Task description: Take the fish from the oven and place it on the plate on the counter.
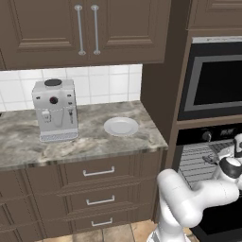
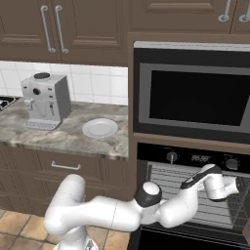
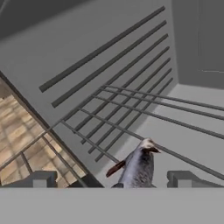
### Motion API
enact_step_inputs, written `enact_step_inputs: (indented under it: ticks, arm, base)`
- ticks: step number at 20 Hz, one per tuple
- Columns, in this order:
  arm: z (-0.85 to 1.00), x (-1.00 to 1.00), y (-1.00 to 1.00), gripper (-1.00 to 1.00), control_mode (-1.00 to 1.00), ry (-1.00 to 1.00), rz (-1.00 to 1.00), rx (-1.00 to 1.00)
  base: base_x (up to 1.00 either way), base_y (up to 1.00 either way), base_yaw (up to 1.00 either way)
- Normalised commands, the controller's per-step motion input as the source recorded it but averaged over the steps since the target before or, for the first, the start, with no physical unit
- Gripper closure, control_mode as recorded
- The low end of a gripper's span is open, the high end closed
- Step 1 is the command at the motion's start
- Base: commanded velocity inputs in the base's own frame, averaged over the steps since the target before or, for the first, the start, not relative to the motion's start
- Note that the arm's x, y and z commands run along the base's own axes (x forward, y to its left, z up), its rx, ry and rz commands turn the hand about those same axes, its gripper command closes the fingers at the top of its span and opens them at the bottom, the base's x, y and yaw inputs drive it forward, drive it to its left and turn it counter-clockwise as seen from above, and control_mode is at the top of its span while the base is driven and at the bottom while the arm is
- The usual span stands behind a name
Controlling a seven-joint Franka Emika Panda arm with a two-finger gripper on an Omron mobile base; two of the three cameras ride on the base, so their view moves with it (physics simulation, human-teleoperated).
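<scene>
The fish (image 3: 139, 167), slender and dark grey with a reddish tail, lies on a silver wire rack (image 3: 131, 111) inside the black oven (image 2: 195, 158). My gripper (image 3: 113, 180) is open, one fingertip on each side of the fish and neither touching it. From the right base view the arm reaches into the oven cavity, gripper (image 2: 234, 187) deep at the right. The white plate (image 1: 121, 126) sits bare on the marbled counter (image 1: 71, 146), left of the oven column; from the right base it is the plate (image 2: 100, 128).
A silver coffee machine (image 1: 55, 109) stands on the counter left of the plate. A silver-framed dark-window appliance (image 2: 193, 93) sits above the oven. Dark brown drawers (image 1: 98, 172) lie under the counter. Oven walls and rack rails close in around the hand.
</scene>
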Motion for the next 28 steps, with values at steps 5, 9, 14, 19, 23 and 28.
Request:
enact_step_inputs:
  ticks: [5,9,14,19,23,28]
  arm:
    - [-0.84,-0.25,0.05,-1.0,-1.0,-0.13,-0.02,0.0]
    - [-0.81,-0.15,0.05,-1.0,-1.0,-0.12,-0.04,0.0]
    - [-0.63,0.0,0.01,-1.0,-1.0,-0.13,-0.03,0.0]
    - [-0.91,0.0,0.12,-1.0,-1.0,-0.05,-0.03,0.0]
    - [-1.0,-0.01,0.28,-1.0,-1.0,0.0,-0.03,0.03]
    - [-1.0,0.0,0.22,-1.0,-1.0,0.0,-0.01,0.07]
  base:
    - [0.0,0.0,0.0]
    - [0.0,0.0,0.0]
    - [0.0,0.0,0.0]
    - [0.0,0.0,0.0]
    - [0.0,0.0,0.0]
    - [0.0,0.0,0.0]
